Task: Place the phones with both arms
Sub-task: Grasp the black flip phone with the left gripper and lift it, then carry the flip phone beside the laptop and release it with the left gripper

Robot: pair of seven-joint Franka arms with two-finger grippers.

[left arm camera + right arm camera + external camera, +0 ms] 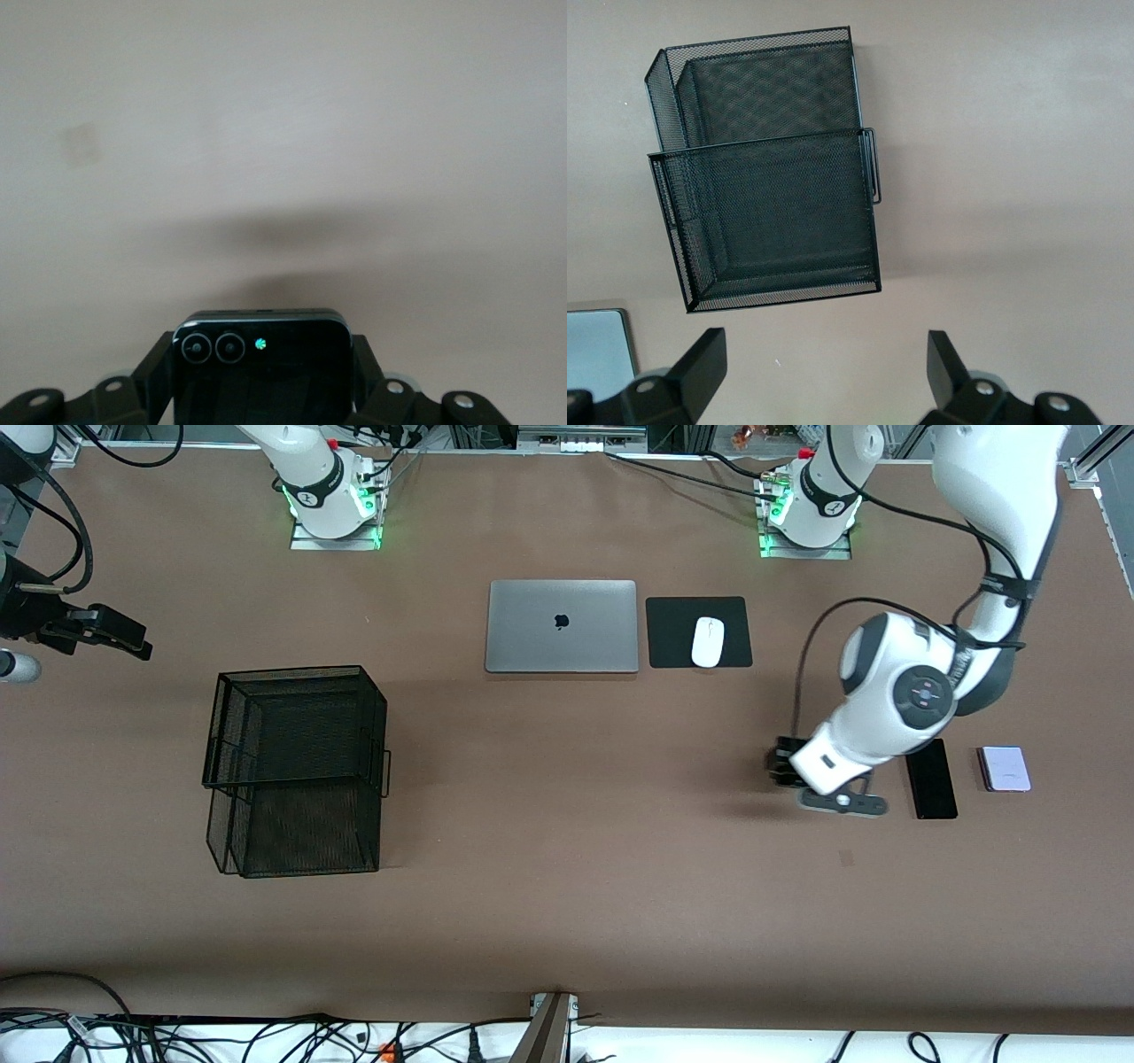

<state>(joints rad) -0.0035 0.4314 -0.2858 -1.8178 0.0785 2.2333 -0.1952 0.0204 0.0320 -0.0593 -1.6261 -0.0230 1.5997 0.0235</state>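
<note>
My left gripper (784, 766) is shut on the small squarish black phone (262, 367), which sits between its fingers with two camera lenses showing. It holds the phone low over the table toward the left arm's end. The long slim black phone (931, 779) lies flat on the table beside it, and the pale lavender phone (1005, 768) lies just past that, closer to the table's end. My right gripper (124, 638) is open and empty (827, 363), up in the air at the right arm's end of the table.
A black wire mesh basket (297, 771) stands toward the right arm's end and also shows in the right wrist view (771, 212). A shut silver laptop (562, 626) and a white mouse (707, 641) on a black pad (673, 633) lie near the arms' bases.
</note>
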